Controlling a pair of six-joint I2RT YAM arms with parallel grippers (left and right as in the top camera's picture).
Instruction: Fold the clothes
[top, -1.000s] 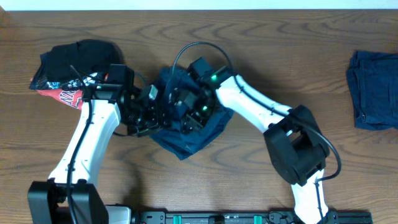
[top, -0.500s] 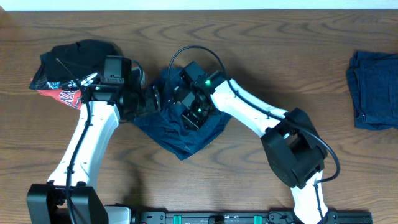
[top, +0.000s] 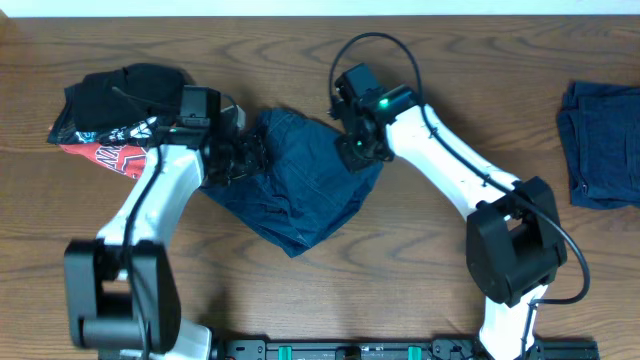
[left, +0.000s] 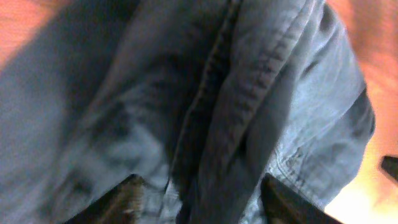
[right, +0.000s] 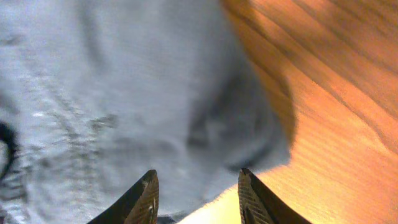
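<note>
The dark navy shorts (top: 300, 195) lie spread on the wooden table, one of the clothes. My left gripper (top: 240, 158) sits at their left edge. In the left wrist view its jaws (left: 200, 180) stand apart astride a raised seam fold of the shorts (left: 249, 93). My right gripper (top: 352, 150) is over their upper right corner. In the right wrist view it (right: 198, 173) is open, with the hem of the shorts (right: 93, 93) crossing the gap and bare table showing beside it.
A black garment (top: 130, 85) and a red-black-white printed one (top: 105, 155) are heaped at the far left, close behind my left arm. A folded blue piece (top: 600, 145) lies at the right edge. Bare wood (right: 336, 93) stretches between it and the shorts.
Both grippers have moved apart from the middle of the shorts, the right one up and to the right. The bunched shorts have spread out wider and flatter.
</note>
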